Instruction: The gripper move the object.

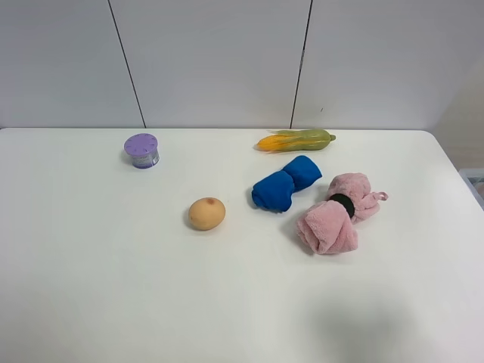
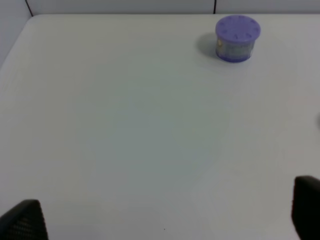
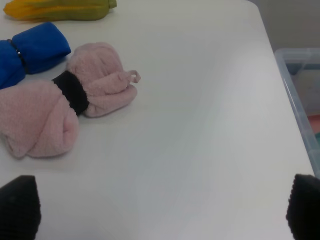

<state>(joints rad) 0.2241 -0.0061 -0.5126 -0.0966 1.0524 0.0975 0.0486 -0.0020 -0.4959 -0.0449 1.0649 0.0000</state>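
Observation:
On the white table (image 1: pixel 113 287) lie a purple-lidded small jar (image 1: pixel 141 150), an orange-tan round fruit (image 1: pixel 206 213), a yellow-green corn cob (image 1: pixel 295 141), a blue rolled towel (image 1: pixel 286 182) and a pink rolled towel with a black band (image 1: pixel 336 211). No gripper shows in the high view. In the left wrist view the jar (image 2: pixel 237 38) stands far ahead of the left gripper (image 2: pixel 165 215), whose fingertips (image 2: pixel 25 222) are wide apart and empty. In the right wrist view the pink towel (image 3: pixel 60 105), blue towel (image 3: pixel 32 50) and corn (image 3: pixel 60 9) lie ahead of the open, empty right gripper (image 3: pixel 160 210).
A clear plastic bin (image 3: pixel 302 95) stands off the table's right edge, also glimpsed in the high view (image 1: pixel 474 181). A panelled white wall (image 1: pixel 227 60) runs behind the table.

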